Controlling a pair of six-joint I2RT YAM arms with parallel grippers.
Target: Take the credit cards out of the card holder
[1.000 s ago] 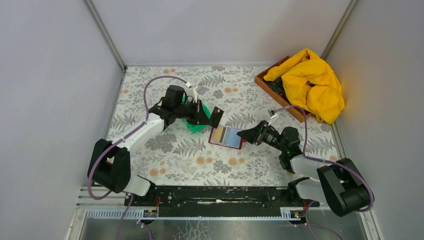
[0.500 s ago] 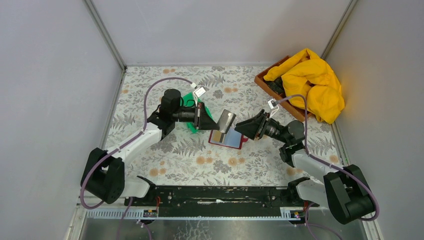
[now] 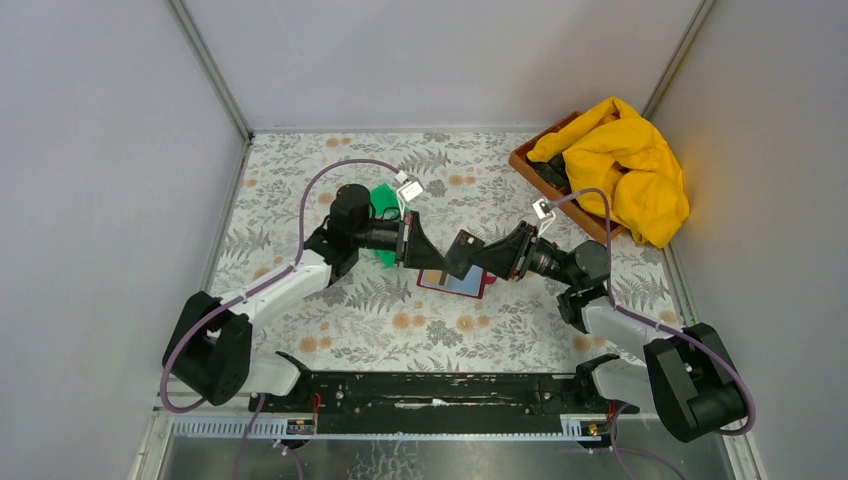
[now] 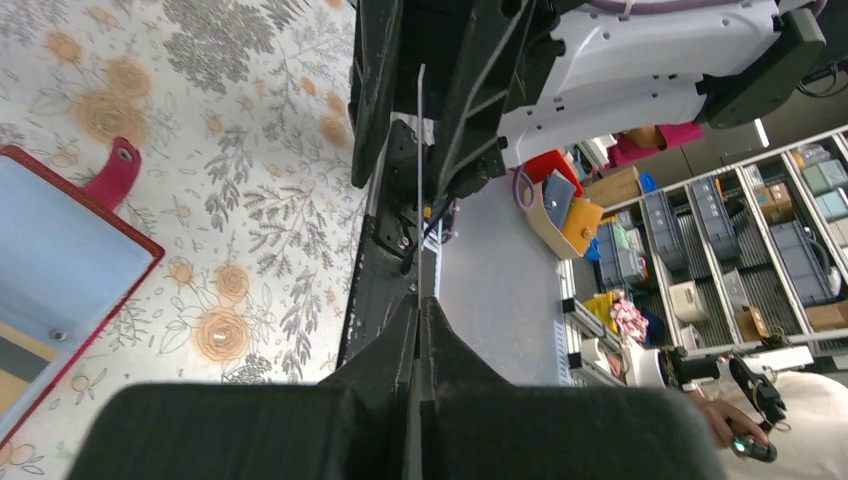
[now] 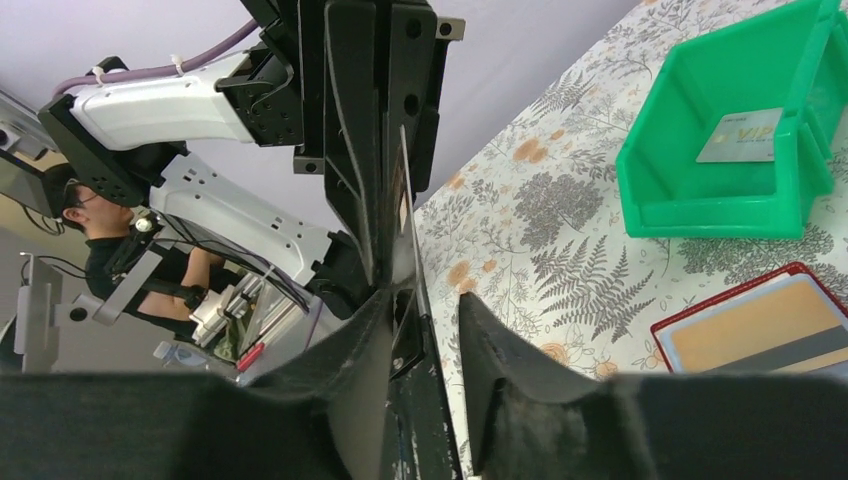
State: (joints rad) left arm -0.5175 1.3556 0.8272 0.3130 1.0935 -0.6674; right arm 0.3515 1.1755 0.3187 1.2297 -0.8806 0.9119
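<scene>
Item: thin flat plastic credit card [image 4: 420,180], dark in the overhead view, while both wrist views are catching it edge-on. It is hanging in the air at mid-table, well above the card holder.

Left gripper [image 4: 418,308]: clenched flat on the card's left end, with the rest of the card sticking out toward the right arm.

Right gripper [image 5: 430,300]: facing the left one tip to tip, its two fingers [image 4: 372,90] parted and straddling the card's free end. The left wrist view is showing daylight on both sides of the card, so it is not pinching.

Dark red square folding card holder [image 3: 455,283]: lying open on the table below and just near of the two grippers, pale blue-grey sleeve facing up, red snap tab [image 4: 113,172] pointing away from the sleeve.

Gold-tan card with a dark stripe [image 5: 750,335]: sitting in the holder's sleeve.

Green plastic bin [image 5: 700,190]: standing left and far of the holder, partly hidden under the left arm in the overhead view.

Silver-grey card [image 5: 740,135]: lying flat inside the bin.

Leaf-patterned table covering [image 3: 330,310]: lying under everything.

Brown wooden tray [image 3: 525,160]: sitting at the far right corner, with a crumpled yellow cloth [image 3: 620,170] draping over it.
</scene>
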